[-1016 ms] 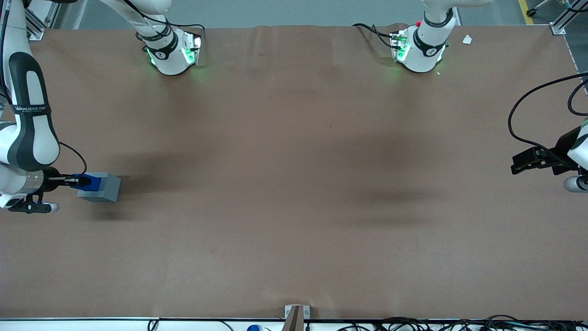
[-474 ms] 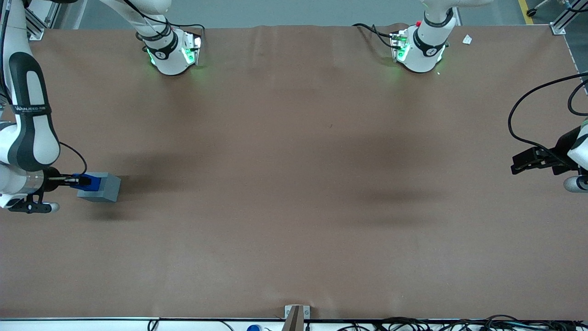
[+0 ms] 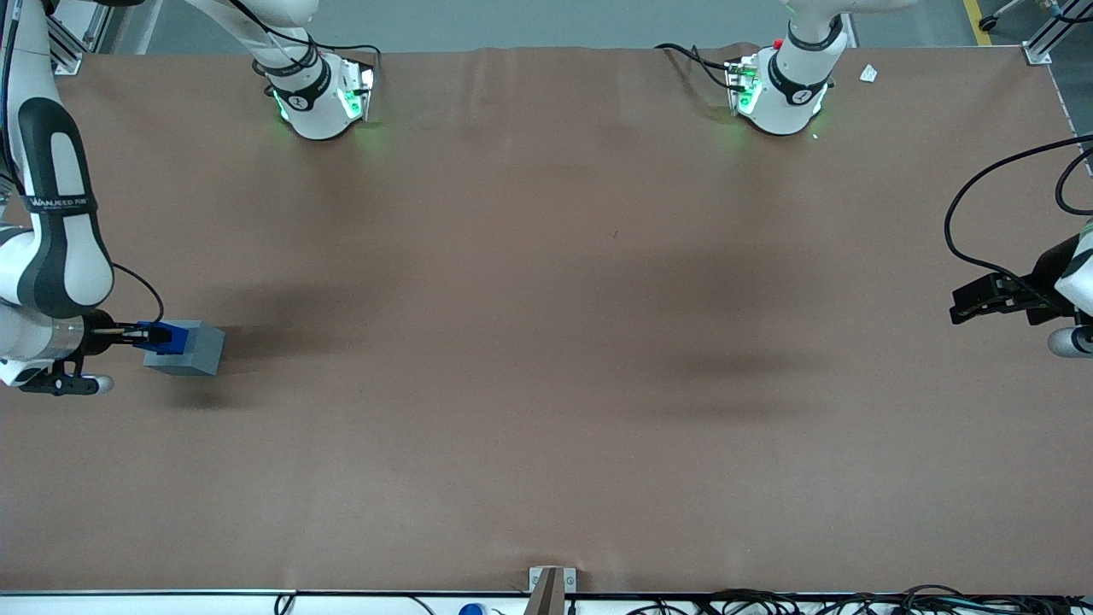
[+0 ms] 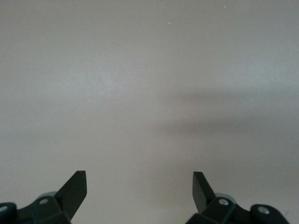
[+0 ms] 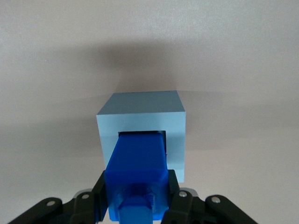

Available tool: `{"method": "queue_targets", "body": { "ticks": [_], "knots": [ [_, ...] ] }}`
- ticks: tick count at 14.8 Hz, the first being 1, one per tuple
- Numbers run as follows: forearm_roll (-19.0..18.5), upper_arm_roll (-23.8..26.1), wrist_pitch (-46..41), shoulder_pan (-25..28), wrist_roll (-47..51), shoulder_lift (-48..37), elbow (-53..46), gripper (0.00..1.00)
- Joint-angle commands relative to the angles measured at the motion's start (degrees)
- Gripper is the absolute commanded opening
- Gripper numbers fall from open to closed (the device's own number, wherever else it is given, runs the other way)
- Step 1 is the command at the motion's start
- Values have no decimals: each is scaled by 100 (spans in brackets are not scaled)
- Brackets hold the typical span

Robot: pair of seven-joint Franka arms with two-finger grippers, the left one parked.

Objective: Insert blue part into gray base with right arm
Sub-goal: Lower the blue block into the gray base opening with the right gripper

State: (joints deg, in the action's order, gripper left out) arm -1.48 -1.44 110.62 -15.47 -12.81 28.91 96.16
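Note:
The gray base (image 3: 195,348) stands on the brown table at the working arm's end. The right arm's gripper (image 3: 147,336) is beside and over it, shut on the blue part (image 3: 168,338). The blue part sits at the base's top. In the right wrist view the blue part (image 5: 138,161) reaches into the square recess of the gray base (image 5: 140,111), tilted, with its stud end toward the camera. The gripper (image 5: 136,190) holds it, with a black finger (image 5: 100,193) pressed on each side.
Two arm pedestals with green lights (image 3: 318,101) (image 3: 781,94) stand along the table edge farthest from the front camera. The parked arm's gripper (image 3: 990,299) hangs at the other end. Cables (image 3: 811,598) and a small bracket (image 3: 551,585) lie along the near edge.
The right arm has shifted very slightly, with the blue part still held at the gray base's top. Nothing else has moved.

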Motion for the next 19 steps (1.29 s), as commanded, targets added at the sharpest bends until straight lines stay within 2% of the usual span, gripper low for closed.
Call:
{"method": "queue_targets", "body": {
  "ticks": [1,12,14,16,19],
  "knots": [
    [-89,74,56,-88,-11,-52,114,6],
    [-98,74,206,-106,-38,36,114,7],
    [-98,74,206,-106,-29,71,105,10],
    [-106,74,206,-106,-20,71,105,17],
    [-98,74,197,-106,-20,80,105,40]
  ]
}}
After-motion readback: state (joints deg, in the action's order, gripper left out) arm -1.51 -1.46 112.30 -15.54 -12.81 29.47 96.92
